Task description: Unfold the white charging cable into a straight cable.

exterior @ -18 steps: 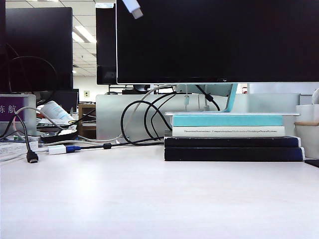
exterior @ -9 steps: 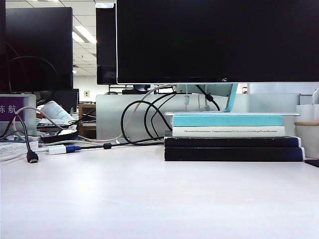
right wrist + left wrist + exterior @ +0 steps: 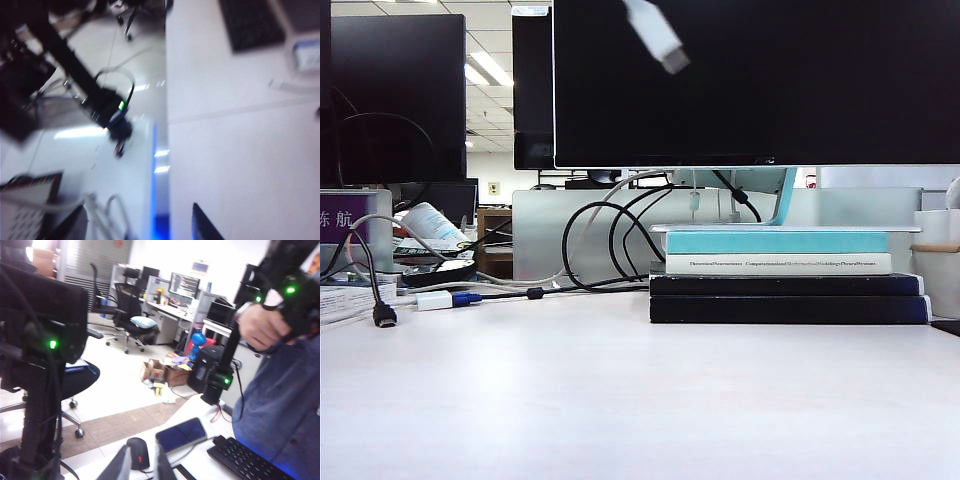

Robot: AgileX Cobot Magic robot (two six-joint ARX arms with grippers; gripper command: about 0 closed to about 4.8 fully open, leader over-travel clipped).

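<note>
Dangling at twelve o'clock, the white charging cable (image 3: 657,38) may be dropped, since left gripper (image 3: 140,467) is narrowed and right gripper (image 3: 137,225) is half open.

Matt white tabletop (image 3: 620,400); glossy black monitor screen (image 3: 770,80); smooth white plastic plug (image 3: 658,36)
</note>
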